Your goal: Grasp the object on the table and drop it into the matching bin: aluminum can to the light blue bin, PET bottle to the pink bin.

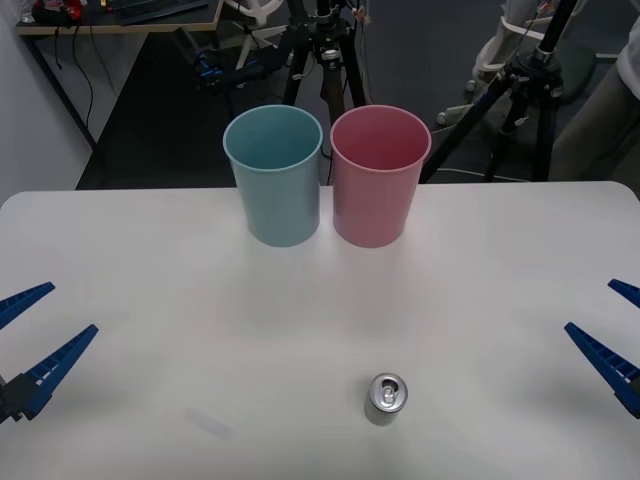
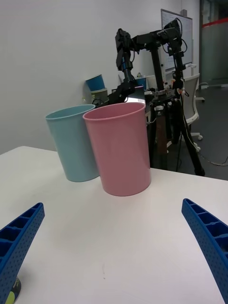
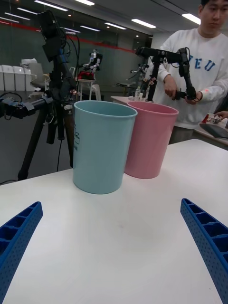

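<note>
Your can [image 1: 387, 395] stands upright on the table [image 1: 150, 260], well in front of the pink bin [image 1: 380, 176] and nearer your right gripper [image 1: 612, 335] than your left gripper [image 1: 30, 335]; both wait spread wide and hold nothing, likely ready for a reach. The blue bin [image 1: 274, 175] sits just beside the pink bin, on its left, and nothing lies between the can and either bin.
</note>
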